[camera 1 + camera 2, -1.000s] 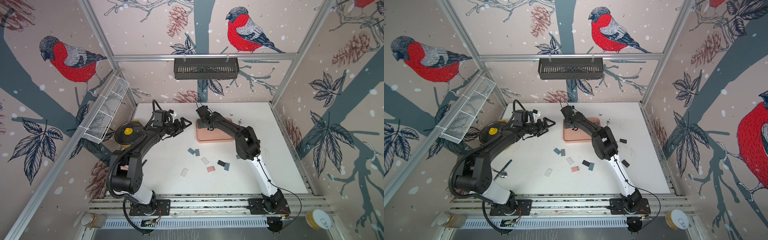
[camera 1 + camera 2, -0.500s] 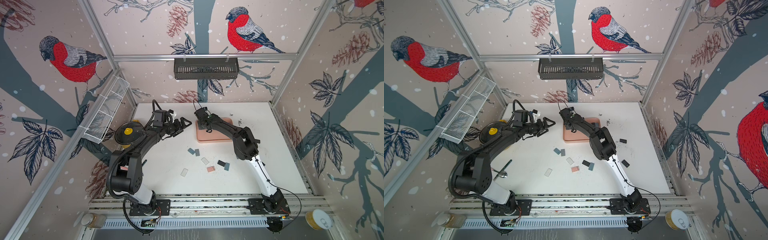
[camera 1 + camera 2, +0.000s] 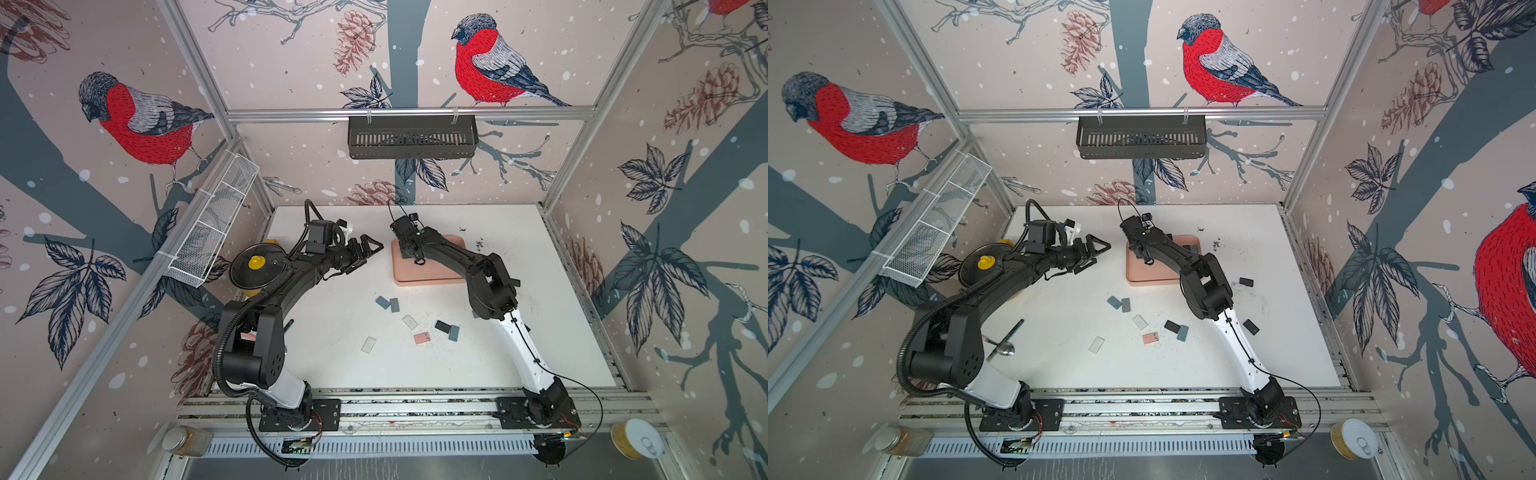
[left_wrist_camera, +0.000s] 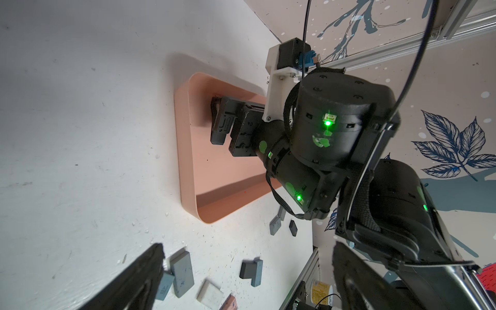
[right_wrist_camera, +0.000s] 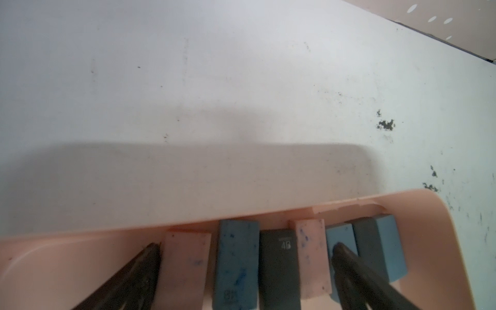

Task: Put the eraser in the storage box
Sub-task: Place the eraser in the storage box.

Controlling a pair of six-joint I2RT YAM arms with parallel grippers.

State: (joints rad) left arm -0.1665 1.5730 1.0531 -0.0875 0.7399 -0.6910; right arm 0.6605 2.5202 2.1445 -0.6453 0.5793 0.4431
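A row of erasers (image 5: 236, 263) is seen packed side by side against the far wall of the storage box (image 5: 53, 268). They are matte rectangular blocks in pink, speckled blue, dark grey and pale blue. The salmon plastic storage box (image 3: 409, 272) (image 3: 1150, 276), smooth and round-cornered, is set flat on the white table (image 3: 340, 365) towards its back. It is partly covered by the right arm in both top views. The right gripper (image 5: 247, 249) (image 3: 415, 257) is held spread wide over the row, with nothing grasped. The left gripper (image 3: 368, 249) (image 4: 248, 248) is likewise released and empty, just beside the box on the left arm's side. Loose erasers (image 3: 394, 305) are scattered nearer the arm bases. Dark crumbs (image 5: 386, 124) are strewn to the right of the box. A black slotted basket (image 3: 411, 137) and a wire-mesh basket (image 3: 212, 224) are hung on the frame.
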